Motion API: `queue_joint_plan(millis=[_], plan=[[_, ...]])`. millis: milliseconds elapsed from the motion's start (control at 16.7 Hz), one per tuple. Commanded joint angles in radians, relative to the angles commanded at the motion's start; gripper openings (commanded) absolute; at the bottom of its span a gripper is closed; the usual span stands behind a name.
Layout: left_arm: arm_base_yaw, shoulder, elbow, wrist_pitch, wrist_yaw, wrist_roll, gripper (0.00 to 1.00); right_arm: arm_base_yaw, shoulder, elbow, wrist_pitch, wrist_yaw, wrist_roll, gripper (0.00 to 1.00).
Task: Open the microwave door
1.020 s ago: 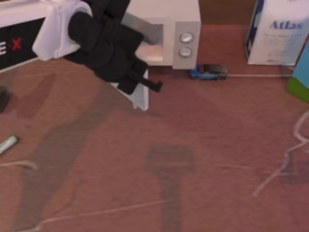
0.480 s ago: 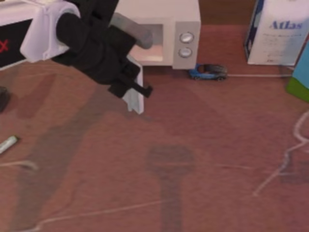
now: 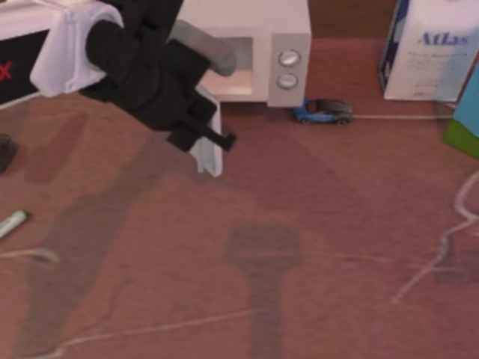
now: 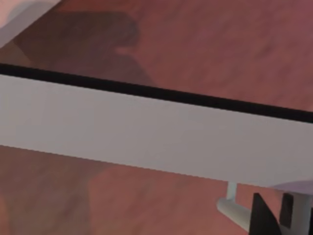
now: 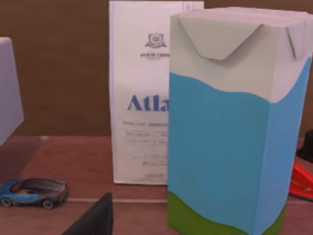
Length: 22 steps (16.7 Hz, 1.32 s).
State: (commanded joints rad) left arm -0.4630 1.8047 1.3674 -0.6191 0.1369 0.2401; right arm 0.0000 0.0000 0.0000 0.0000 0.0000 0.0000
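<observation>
The white microwave [image 3: 262,22] stands at the back of the table, its two silver knobs [image 3: 289,58] facing forward. The microwave door [image 3: 212,157] is swung out toward the left front, leaving the cavity exposed. My left gripper [image 3: 212,139] is at the door's handle. In the left wrist view the door [image 4: 146,132] fills the middle as a white band, with its grey handle [image 4: 234,210] beside a black fingertip [image 4: 261,218]. Only a dark part of my right gripper [image 5: 98,220] shows, in the right wrist view; that arm is out of the top view.
A blue toy car [image 3: 323,111] lies just right of the microwave. The Atlas carton [image 3: 430,52] and a blue-and-green carton [image 3: 465,120] stand at the back right. A marker [image 3: 13,221] lies at the left edge. A red object [image 5: 303,181] sits beside the cartons.
Over the last second my left gripper moved left with the door, swinging it further open. Almost nothing has moved in the last half second.
</observation>
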Motion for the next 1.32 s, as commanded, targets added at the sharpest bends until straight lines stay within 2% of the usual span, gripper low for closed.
queue_joint_plan(millis=[840, 1320], plan=[[-0.003, 0.000, -0.003, -0.001, 0.007, 0.000, 0.00, 0.000, 0.000, 0.000, 0.000, 0.000, 0.000, 1.00], [0.062, -0.040, -0.046, -0.024, 0.087, 0.162, 0.00, 0.000, 0.000, 0.000, 0.000, 0.000, 0.000, 1.00]])
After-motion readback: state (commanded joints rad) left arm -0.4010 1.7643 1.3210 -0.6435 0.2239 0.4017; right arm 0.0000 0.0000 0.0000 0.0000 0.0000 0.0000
